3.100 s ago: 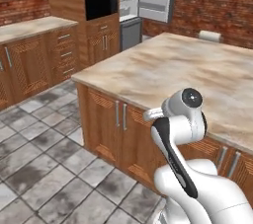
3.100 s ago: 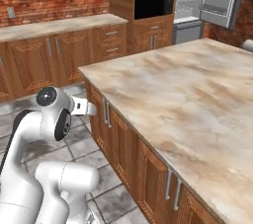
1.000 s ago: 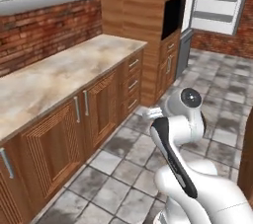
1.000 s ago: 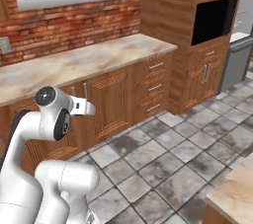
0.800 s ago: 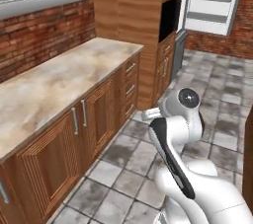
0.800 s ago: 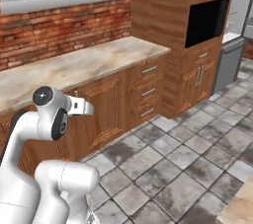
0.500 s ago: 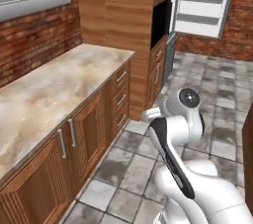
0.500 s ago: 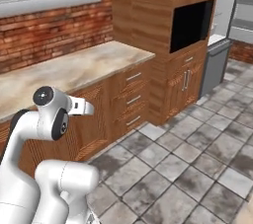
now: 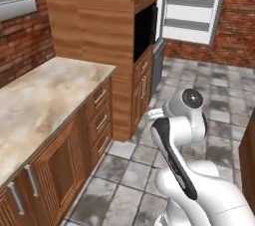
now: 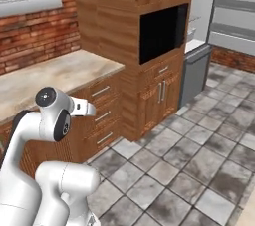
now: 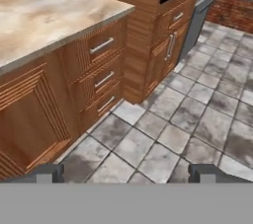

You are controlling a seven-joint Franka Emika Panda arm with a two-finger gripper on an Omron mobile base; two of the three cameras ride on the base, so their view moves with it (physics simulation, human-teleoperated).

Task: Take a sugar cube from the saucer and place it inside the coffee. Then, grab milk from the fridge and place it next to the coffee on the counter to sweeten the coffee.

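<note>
Judging from the scene, the milk stage is under way. Gripper (image 11: 126, 172) is carried with jaws released, nothing grasped. Fridge (image 9: 191, 3) stands well ahead of the jaws, door swung wide; counter (image 11: 54, 13) beside them. Milk not made out.

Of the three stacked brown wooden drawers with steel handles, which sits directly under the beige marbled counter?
The top brown wooden drawer; the other two lie below it, nearer the grey tiled floor.
</note>
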